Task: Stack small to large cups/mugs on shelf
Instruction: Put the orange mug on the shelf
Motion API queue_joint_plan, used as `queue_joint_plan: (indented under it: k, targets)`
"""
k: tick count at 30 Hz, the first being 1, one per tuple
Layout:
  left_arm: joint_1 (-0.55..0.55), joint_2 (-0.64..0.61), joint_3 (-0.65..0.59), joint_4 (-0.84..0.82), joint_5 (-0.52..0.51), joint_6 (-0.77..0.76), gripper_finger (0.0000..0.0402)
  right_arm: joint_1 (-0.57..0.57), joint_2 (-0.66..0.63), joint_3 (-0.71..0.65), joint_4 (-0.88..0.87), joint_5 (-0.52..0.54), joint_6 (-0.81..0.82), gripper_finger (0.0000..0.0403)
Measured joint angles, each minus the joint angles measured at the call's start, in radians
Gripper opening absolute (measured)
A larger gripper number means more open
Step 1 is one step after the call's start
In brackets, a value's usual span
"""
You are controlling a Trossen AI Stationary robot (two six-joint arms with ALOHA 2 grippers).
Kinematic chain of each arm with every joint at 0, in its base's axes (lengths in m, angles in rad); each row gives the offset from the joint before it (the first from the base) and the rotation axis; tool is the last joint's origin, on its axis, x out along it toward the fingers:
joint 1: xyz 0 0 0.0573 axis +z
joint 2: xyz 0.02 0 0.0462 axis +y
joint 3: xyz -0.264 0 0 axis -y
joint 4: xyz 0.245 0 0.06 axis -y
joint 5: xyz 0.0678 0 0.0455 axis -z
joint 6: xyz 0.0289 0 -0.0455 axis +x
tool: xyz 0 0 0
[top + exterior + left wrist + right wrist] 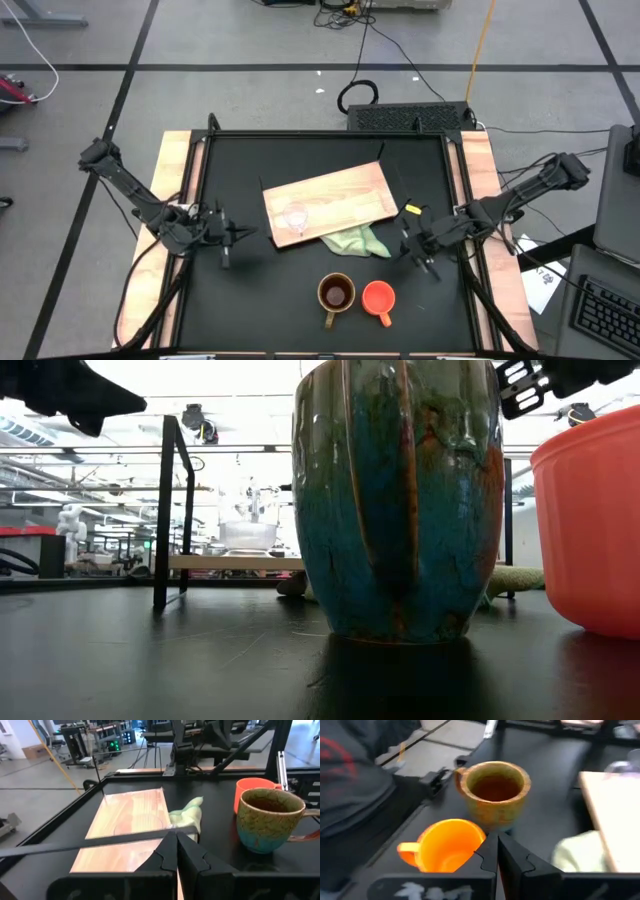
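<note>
Black table top framed in pale wood, grey taped floor and cables beyond. High view: the shelf, a light-wood board, lies tilted near mid-table; the small clear glass cup already stands on its near-left part, and a pale green cloth touches its front edge. The olive-brown mug with dark inside and the orange mug sit just beside each other at the table's front, both off the board, handles pointing frontward. Left gripper hangs left of the board, jaws together and empty; right gripper hangs right of the cloth, above the orange mug's side, jaws also together, holding nothing. Low view: the big mug fills the frame, glossy glaze running teal over brown; the orange one is matte and ribbed at the rim. Glass cup faint on the board behind. Left wrist view: board, cloth, both mugs beyond closed fingers. Right wrist view: both mugs close ahead, orange mug nearest. Judgement: glazed mug likely heavy and slick, best pinched across the rim wall or at the handle; orange mug looks light, plastic-like, stiff; the glass is fragile, so the orange mug must go down gently around or beside it.
</note>
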Motion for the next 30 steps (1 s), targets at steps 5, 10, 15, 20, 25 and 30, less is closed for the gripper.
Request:
queue_joint_plan:
  k: [5,10,15,20,25,30]
  targets:
    - [0.000,-0.005,-0.028,-0.001,-0.002,0.004,0.0000,0.035,0.091,0.085,-0.032,-0.024,0.044,0.0028]
    - [0.001,-0.005,-0.057,0.031,0.002,0.011,0.0000,0.067,0.180,0.176,-0.107,-0.025,0.071,0.0102]
    - [0.000,-0.005,-0.057,0.058,0.014,0.008,0.0000,0.067,0.254,0.250,-0.232,-0.024,0.129,0.0179]
    - [0.000,-0.005,-0.057,0.115,0.054,0.054,0.0000,0.052,0.321,0.274,-0.268,-0.024,0.171,0.0221]
    - [0.000,-0.005,-0.057,0.129,0.060,0.076,0.0000,0.042,0.379,0.274,-0.259,-0.025,0.166,0.0232]
    - [0.001,-0.004,-0.057,0.128,0.060,0.069,0.0000,0.036,0.438,0.274,-0.238,-0.024,0.156,0.0228]
